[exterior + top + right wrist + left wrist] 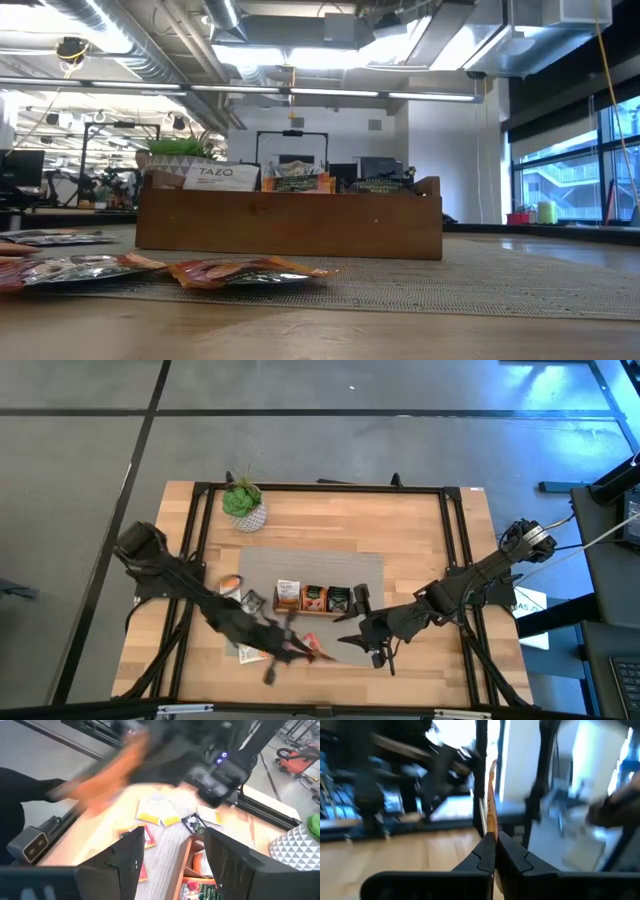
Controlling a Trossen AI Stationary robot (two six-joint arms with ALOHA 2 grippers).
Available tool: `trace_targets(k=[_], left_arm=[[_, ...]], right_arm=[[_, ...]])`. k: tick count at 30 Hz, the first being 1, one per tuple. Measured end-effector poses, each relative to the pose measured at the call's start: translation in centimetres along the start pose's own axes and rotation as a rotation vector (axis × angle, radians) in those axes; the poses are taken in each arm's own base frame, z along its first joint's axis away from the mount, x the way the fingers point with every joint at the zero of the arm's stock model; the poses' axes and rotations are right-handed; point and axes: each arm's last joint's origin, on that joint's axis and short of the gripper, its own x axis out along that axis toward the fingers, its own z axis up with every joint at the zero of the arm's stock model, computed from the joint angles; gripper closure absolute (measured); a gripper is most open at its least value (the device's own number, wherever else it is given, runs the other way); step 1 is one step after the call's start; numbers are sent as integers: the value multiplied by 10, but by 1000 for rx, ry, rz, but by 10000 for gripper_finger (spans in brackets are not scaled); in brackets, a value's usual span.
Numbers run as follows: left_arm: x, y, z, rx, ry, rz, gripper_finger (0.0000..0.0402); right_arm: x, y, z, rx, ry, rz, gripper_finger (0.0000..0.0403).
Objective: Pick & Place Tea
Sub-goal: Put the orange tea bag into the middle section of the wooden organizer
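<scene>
One orange sachet [491, 795] stands on edge, pinched in my left tool [494, 851], long axis running away from the fingers, above the bench's [420, 530] near edge; my right tool [167, 855] hangs spread beside the tray [318, 598]

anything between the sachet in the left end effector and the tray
Loose sachets. The left end effector pinches an orange sachet near the table's front edge; others lie on the mat before the wooden tray. The right end effector hovers alongside.

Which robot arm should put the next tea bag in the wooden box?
The left one, probably. Its tool is already pinched shut on an orange tea bag, lifted off the table. The right tool hangs open and empty near the wooden tray, so it would first need to pick one up.
</scene>
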Motion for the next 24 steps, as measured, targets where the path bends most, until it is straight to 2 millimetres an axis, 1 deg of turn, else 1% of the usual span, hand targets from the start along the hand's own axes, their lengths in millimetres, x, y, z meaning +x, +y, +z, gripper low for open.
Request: trace_targets(k=[3, 5, 7, 9, 11, 13, 16, 20, 24], left_arm=[[-33, 9, -14, -32, -122, 28, 398], [-46, 14, -25, -22, -158, 62, 398], [-53, 16, -33, 1, -169, 77, 398], [-55, 18, -35, 37, -164, 88, 398], [-53, 18, -33, 73, -169, 72, 398], [-51, 18, -32, 86, -175, 62, 398], [-50, 17, -30, 95, -177, 59, 398], [-50, 19, -32, 101, -160, 109, 397], [-50, 20, -32, 126, -149, 143, 397]], right_arm=[[0, 0, 0, 5, -1, 0, 196], [0, 0, 1, 14, -5, -2, 196], [1, -1, 0, 64, -6, -6, 196], [7, -3, -2, 126, 5, -16, 196], [16, -6, -6, 164, 18, -30, 196], [26, -8, -10, 175, 17, -46, 196], [36, -14, -14, 190, 14, -69, 196], [39, -22, -12, 239, -20, -55, 196], [40, -23, -8, 278, -69, 10, 196]])
